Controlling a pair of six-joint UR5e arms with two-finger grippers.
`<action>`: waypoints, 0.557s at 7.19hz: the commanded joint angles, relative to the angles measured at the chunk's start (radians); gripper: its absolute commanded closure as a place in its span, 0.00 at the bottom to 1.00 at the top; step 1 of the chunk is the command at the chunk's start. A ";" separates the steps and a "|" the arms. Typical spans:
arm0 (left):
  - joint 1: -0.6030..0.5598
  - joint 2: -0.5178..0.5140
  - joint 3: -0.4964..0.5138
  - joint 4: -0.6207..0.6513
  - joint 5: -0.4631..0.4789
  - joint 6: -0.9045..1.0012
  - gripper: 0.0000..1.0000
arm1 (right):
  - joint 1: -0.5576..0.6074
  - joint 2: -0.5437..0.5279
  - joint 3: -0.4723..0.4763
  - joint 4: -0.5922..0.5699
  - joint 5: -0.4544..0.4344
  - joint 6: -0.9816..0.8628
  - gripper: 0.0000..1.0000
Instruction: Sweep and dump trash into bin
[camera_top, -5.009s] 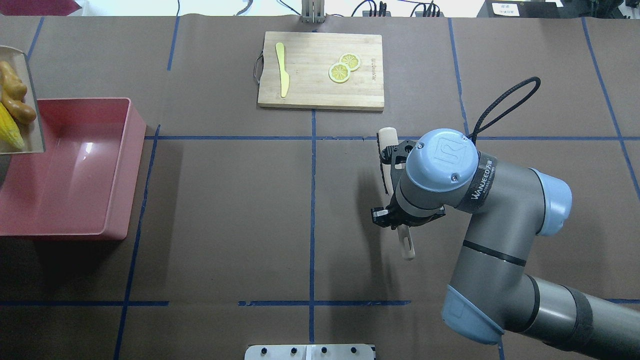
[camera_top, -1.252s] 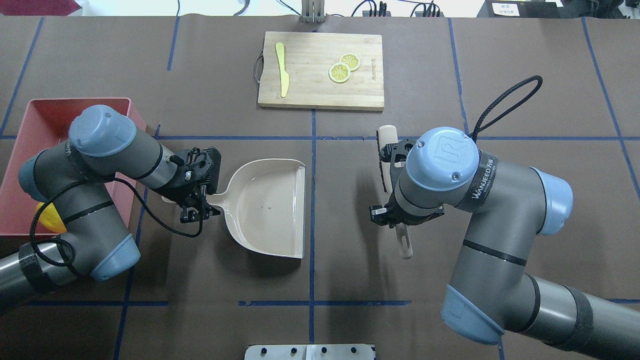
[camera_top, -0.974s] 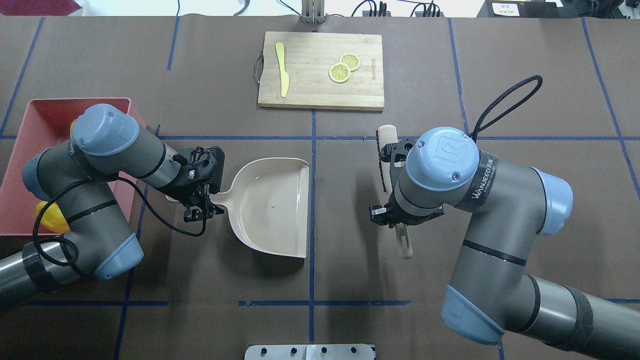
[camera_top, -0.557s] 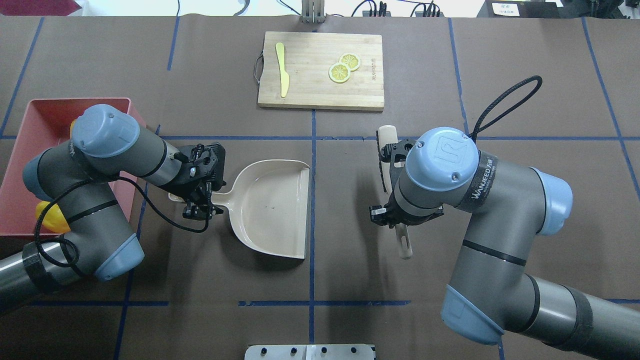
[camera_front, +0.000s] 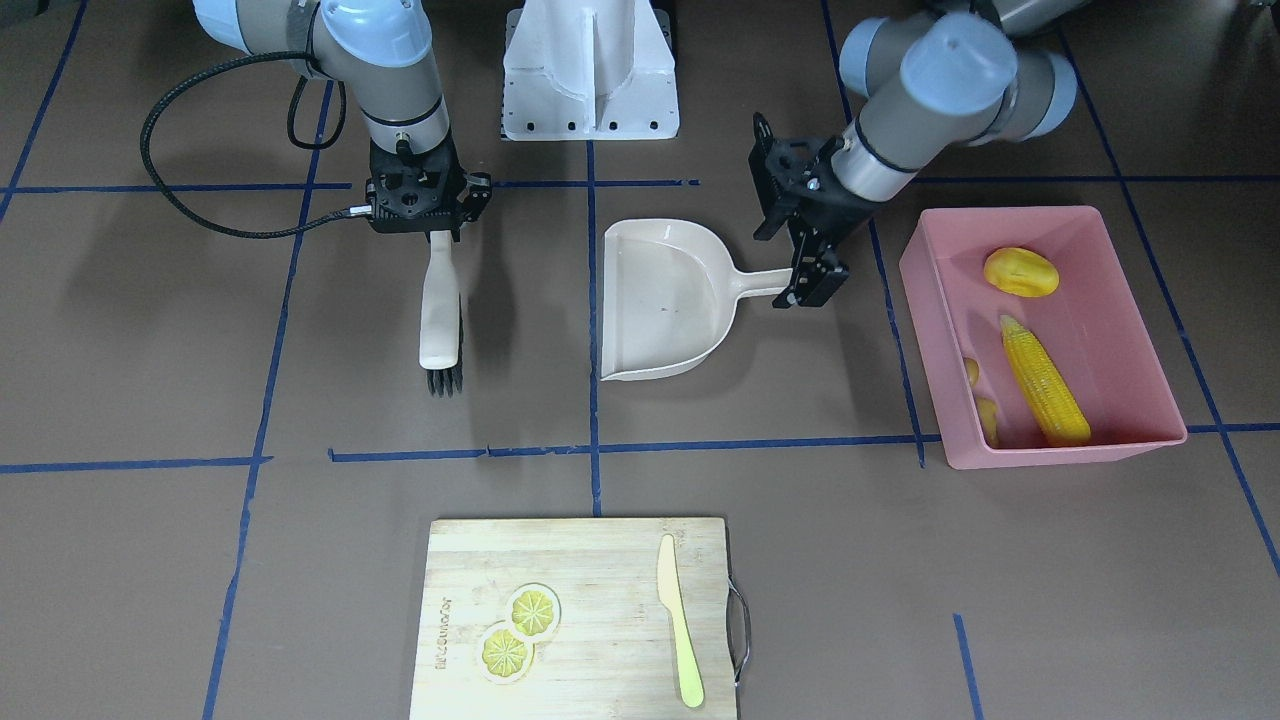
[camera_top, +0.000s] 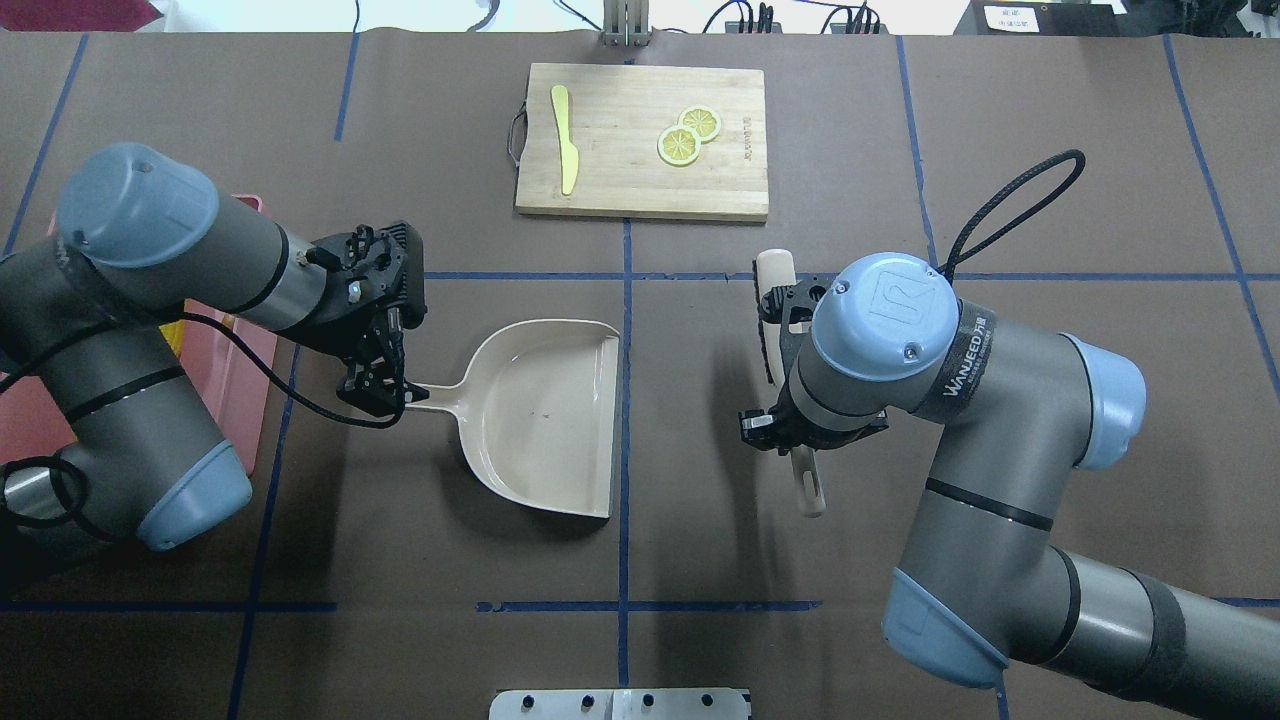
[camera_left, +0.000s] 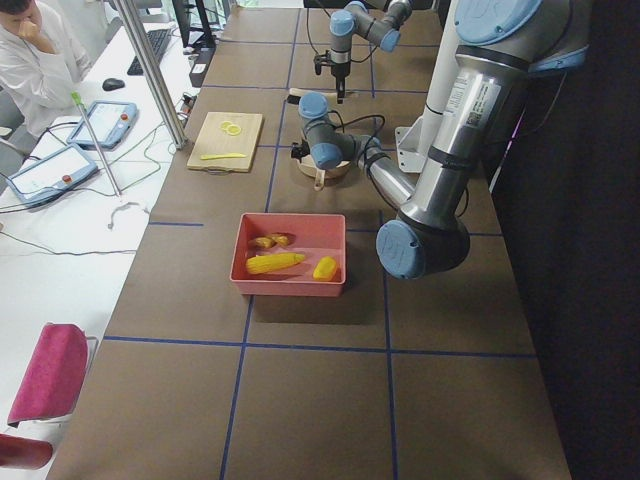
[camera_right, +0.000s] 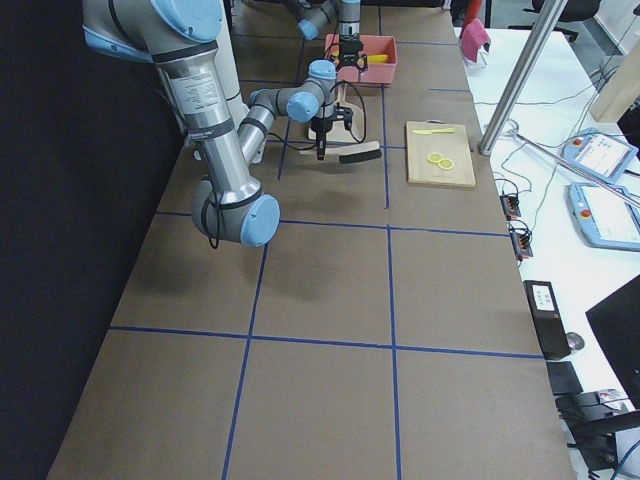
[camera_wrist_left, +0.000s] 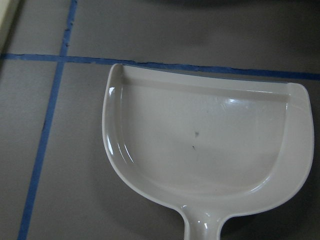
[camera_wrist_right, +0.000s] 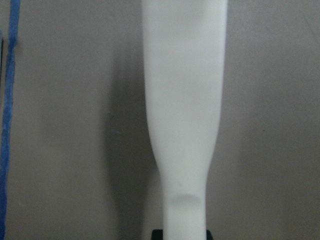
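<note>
Right jaws clench the brush (camera_front: 440, 320); I cannot tell whether left jaws grip the dustpan (camera_front: 660, 300) handle near the bin (camera_front: 1110, 320) holding trash (camera_front: 1045, 380) at the desk's left edge.

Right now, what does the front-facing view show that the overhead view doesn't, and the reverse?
Front-facing only: the inside of the bin, holding the corn, potato and ginger.
Overhead only: the slotted handle end of the brush. There the left arm hides most of the bin.
Both: the empty dustpan with the left gripper at its handle, the right gripper shut on the brush, and the cutting board with knife and lemon slices.
</note>
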 joint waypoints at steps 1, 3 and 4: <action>-0.066 0.001 -0.072 0.122 0.008 -0.123 0.00 | 0.001 0.001 0.000 0.000 0.001 -0.005 1.00; -0.120 -0.003 -0.064 0.220 0.014 -0.127 0.00 | 0.001 0.001 0.002 0.001 0.001 -0.003 1.00; -0.175 0.010 -0.049 0.225 0.008 -0.213 0.00 | 0.003 0.001 0.002 0.001 0.002 -0.005 1.00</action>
